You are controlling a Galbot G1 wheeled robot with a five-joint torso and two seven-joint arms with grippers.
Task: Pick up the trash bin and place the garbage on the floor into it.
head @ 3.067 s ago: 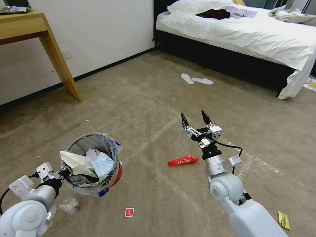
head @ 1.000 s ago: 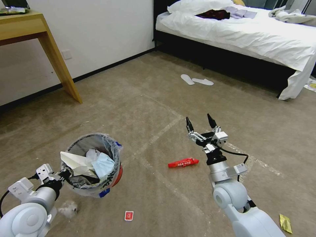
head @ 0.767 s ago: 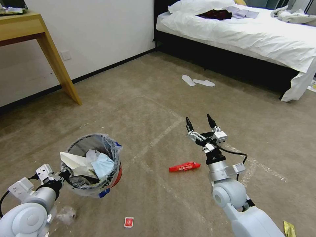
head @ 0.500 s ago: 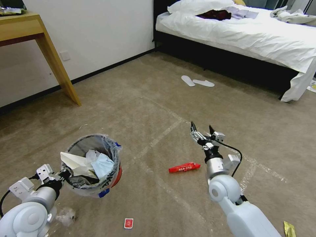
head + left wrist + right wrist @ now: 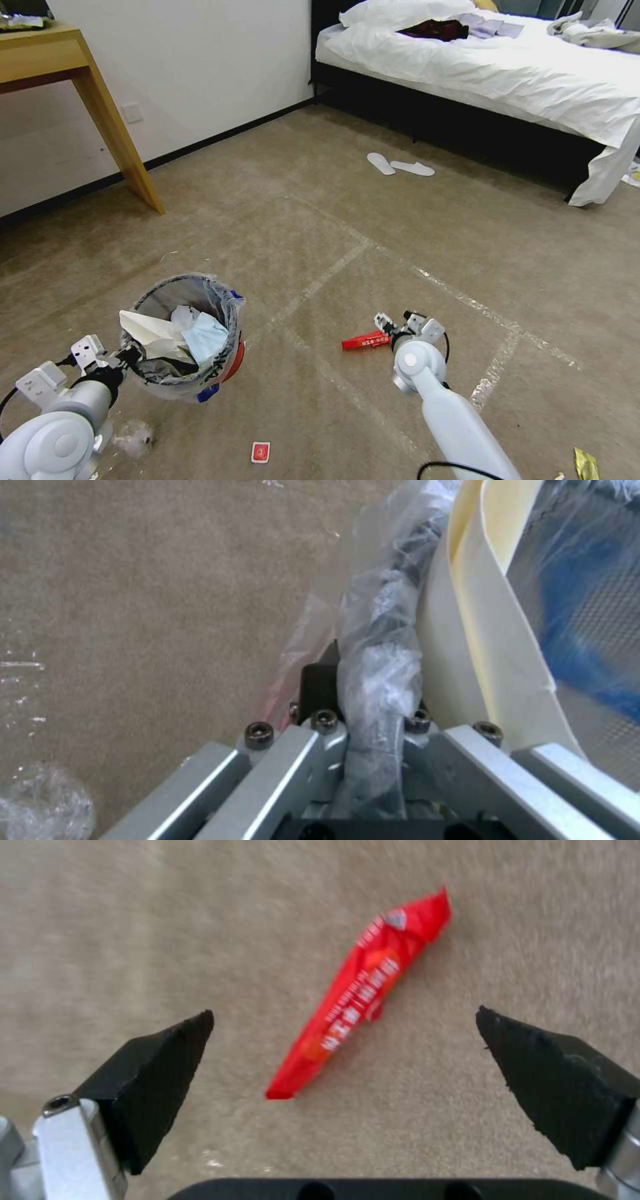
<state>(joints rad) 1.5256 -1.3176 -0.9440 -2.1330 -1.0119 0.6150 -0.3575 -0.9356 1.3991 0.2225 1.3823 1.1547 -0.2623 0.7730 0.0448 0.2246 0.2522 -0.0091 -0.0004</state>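
Note:
The trash bin (image 5: 200,373), dark mesh with a clear liner, hangs tilted at the lower left with white paper and a blue mask (image 5: 203,335) inside. My left gripper (image 5: 127,353) is shut on its near rim (image 5: 383,645), pinching mesh and liner. On the carpet floor (image 5: 320,220), a long red wrapper (image 5: 365,341) lies just under my right gripper (image 5: 392,330). In the right wrist view this gripper (image 5: 343,1012) is open, its black fingertips (image 5: 160,1050) either side of the red wrapper (image 5: 360,1000) and above it.
More garbage lies near me: a small red wrapper (image 5: 261,452), crumpled clear plastic (image 5: 137,437) and a yellow wrapper (image 5: 585,463). White slippers (image 5: 400,165) sit before the bed (image 5: 507,73). A wooden desk (image 5: 100,100) stands far left.
My right arm has swung down and the open gripper has dropped from well above the floor to just over the long red wrapper. The bin stays held by my left gripper.

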